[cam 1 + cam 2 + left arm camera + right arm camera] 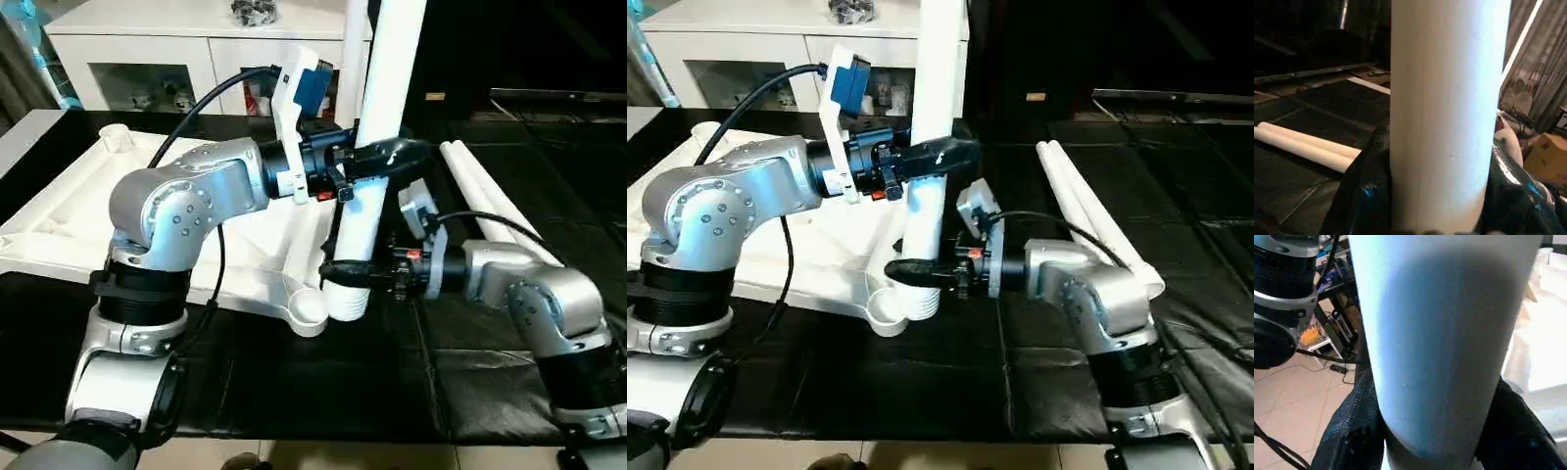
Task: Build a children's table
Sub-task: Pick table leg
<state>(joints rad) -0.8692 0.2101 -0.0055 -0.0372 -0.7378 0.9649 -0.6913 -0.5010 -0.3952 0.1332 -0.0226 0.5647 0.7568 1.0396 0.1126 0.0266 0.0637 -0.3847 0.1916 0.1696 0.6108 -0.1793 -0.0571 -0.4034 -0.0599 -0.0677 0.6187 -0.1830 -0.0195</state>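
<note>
Left eye view: leg stands near upright, foot beside the corner socket at 4 o'clock of the tabletop.
Left gripper: clenched around leg mid-height.
Right gripper: clamped on leg near its lower end.
Spare legs: two, side by side on the black mat, 3 o'clock of the held leg.
Cabinet: 12 o'clock, behind tabletop.
Left wrist view: fingers hug the leg, spare legs beyond.
Right wrist view: fingers wrap the leg.
</note>
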